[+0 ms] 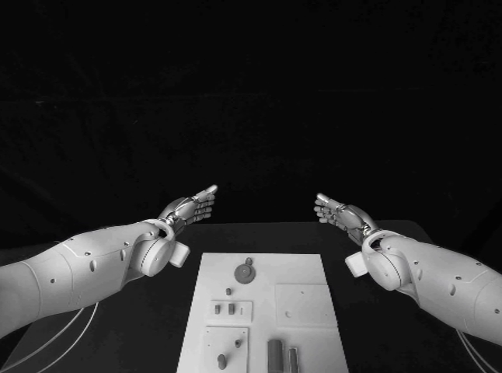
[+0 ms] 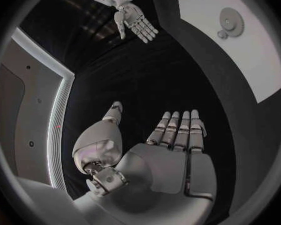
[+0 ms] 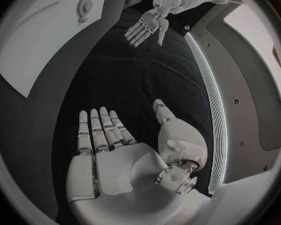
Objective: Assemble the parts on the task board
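- on the black table (image 1: 150,326), centred before the robot, lies the white rectangular task board (image 1: 263,311), flat, with its long side running away from the robot.
- toward the board's far end a small round toothed grey part, a gear (image 1: 246,272), lies flat on the white surface with a small knob just beyond it; the left wrist view shows the same gear (image 2: 228,20) with a smaller round piece touching or just beside it.
- near the middle of the board two short grey pegs (image 1: 225,309) sit side by side in a square panel; to their right a plain white square plate (image 1: 304,303) carries only a tiny dark mark.
- at the near end a small oval grey part (image 1: 222,360) lies on another square panel, and two long dark grey bars (image 1: 283,356) lie parallel, just beside each other.
- progress, as a judgement: whether any part is seated in its socket or merely resting is too small to tell; the layout fits loose parts awaiting assembly equally well as a board left after work, so the stage stays open.
- left silver hand (image 1: 189,207) hovers beyond the board's far left corner, well apart from it, palm turned inward; its fingers (image 2: 178,127) are straight and close together, thumb set apart, holding nothing.
- right silver hand (image 1: 343,212) mirrors it beyond the far right corner; its fingers (image 3: 100,130) are likewise extended, thumb apart, holding nothing.
- both hands face each other across the bare table, clear of every part.
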You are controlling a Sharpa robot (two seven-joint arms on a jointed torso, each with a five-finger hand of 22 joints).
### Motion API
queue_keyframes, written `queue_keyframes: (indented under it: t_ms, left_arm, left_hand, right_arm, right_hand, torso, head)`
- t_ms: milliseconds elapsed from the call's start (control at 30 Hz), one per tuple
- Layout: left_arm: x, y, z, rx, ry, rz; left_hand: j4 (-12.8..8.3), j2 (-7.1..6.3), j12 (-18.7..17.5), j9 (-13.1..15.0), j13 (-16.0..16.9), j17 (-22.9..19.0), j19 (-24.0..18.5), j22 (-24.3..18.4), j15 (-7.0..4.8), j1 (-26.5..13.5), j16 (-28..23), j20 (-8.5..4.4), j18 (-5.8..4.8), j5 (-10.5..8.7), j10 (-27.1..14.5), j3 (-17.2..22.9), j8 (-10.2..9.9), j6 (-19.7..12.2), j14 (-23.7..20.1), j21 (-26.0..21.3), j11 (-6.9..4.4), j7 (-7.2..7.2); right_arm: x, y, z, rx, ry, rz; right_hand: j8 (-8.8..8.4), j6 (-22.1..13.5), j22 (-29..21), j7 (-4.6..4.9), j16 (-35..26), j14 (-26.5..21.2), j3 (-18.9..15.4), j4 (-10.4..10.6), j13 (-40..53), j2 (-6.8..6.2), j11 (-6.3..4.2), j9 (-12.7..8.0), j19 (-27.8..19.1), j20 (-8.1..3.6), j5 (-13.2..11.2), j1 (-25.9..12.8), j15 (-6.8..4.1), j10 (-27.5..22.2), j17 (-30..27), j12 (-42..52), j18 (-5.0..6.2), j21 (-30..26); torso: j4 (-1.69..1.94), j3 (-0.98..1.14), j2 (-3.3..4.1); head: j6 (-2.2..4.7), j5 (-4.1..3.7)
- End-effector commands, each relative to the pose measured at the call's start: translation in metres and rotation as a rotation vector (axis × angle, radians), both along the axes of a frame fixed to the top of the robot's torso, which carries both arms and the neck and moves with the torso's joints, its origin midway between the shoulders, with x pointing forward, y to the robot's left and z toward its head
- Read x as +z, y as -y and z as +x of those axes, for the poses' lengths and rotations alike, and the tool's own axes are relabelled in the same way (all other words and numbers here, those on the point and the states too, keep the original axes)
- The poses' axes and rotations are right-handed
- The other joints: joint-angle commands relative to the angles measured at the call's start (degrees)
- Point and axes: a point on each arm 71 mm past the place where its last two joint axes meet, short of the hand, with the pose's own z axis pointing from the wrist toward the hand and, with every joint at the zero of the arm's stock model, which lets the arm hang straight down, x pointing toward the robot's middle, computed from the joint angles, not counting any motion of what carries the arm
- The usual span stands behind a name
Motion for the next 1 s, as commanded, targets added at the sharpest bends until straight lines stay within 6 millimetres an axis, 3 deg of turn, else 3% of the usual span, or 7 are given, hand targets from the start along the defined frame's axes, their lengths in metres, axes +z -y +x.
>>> queue_keyframes:
  t_ms: [33,267,367,667,1000]
  left_arm:
    - [-0.002,0.01,-0.007,0.026,0.026,-0.038]
    - [-0.011,0.042,-0.038,0.094,0.056,-0.152]
    - [-0.013,0.056,-0.056,0.133,0.065,-0.201]
    - [-0.012,0.08,-0.092,0.211,0.069,-0.277]
    - [-0.011,0.084,-0.098,0.224,0.068,-0.288]
  left_hand:
    - [5.66,0.82,-1.53,-10.61,-3.71,-11.77,-16.12,-18.05,-3.92,-19.02,-5.83,-1.67,-1.29,-1.37,-18.47,-9.27,-4.99,-15.48,-15.0,-1.5,-2.72,-2.97]
    - [5.66,0.82,-1.53,-10.61,-3.71,-11.77,-16.12,-18.05,-3.92,-19.02,-5.83,-1.67,-1.29,-1.37,-18.47,-9.27,-4.99,-15.48,-15.0,-1.5,-2.72,-2.97]
    - [5.66,0.82,-1.53,-10.61,-3.71,-11.77,-16.12,-18.05,-3.92,-19.02,-5.83,-1.67,-1.29,-1.37,-18.47,-9.27,-4.99,-15.48,-15.0,-1.5,-2.72,-2.97]
    - [5.66,0.82,-1.53,-10.61,-3.71,-11.77,-16.12,-18.05,-3.92,-19.02,-5.83,-1.67,-1.29,-1.37,-18.47,-9.27,-4.99,-15.48,-15.0,-1.5,-2.72,-2.97]
    - [5.66,0.82,-1.53,-10.61,-3.71,-11.77,-16.12,-18.05,-3.92,-19.02,-5.83,-1.67,-1.29,-1.37,-18.47,-9.27,-4.99,-15.48,-15.0,-1.5,-2.72,-2.97]
  right_arm:
    - [0.002,-0.004,-0.005,-0.027,0.02,0.034]
    - [0.003,-0.014,-0.029,-0.098,0.041,0.131]
    - [0.004,-0.019,-0.043,-0.138,0.044,0.175]
    - [0.01,-0.03,-0.089,-0.256,0.021,0.273]
    - [0.014,-0.035,-0.115,-0.316,-0.005,0.305]
  right_hand:
    - [-4.36,-16.87,-38.03,-4.23,-9.95,-15.45,-12.58,6.23,-4.13,-0.18,-3.81,-11.65,-9.82,-4.67,-2.72,-19.49,-3.77,-20.19,-9.53,-5.26,-2.99,-7.24]
    - [-4.36,-16.87,-38.03,-4.23,-9.95,-15.45,-12.58,6.23,-4.13,-0.18,-3.81,-11.65,-9.82,-4.67,-2.72,-19.49,-3.77,-20.19,-9.53,-5.26,-2.99,-7.24]
    - [-4.36,-16.87,-38.03,-4.23,-9.95,-15.45,-12.58,6.23,-4.13,-0.18,-3.81,-11.65,-9.82,-4.67,-2.72,-19.49,-3.77,-20.19,-9.53,-5.26,-2.99,-7.24]
    - [-4.36,-16.87,-38.03,-4.23,-9.95,-15.45,-12.58,6.23,-4.13,-0.18,-3.81,-11.65,-9.82,-4.67,-2.72,-19.49,-3.77,-20.19,-9.53,-5.26,-2.99,-7.24]
    - [-4.36,-16.87,-38.03,-4.23,-9.95,-15.45,-12.58,6.23,-4.13,-0.18,-3.81,-11.65,-9.82,-4.67,-2.72,-19.49,-3.77,-20.19,-9.53,-5.26,-2.99,-7.24]
  torso:
    - [0.57,-0.27,-1.74]
    - [1.88,-0.83,-5.56]
    - [2.15,-0.95,-6.35]
    - [2.25,-0.99,-6.64]
    - [2.25,-0.99,-6.64]
  head:
    - [-0.93,-1.05]
    - [-3.12,-3.59]
    - [-3.57,-4.11]
    - [-3.73,-4.3]
    - [-3.73,-4.3]
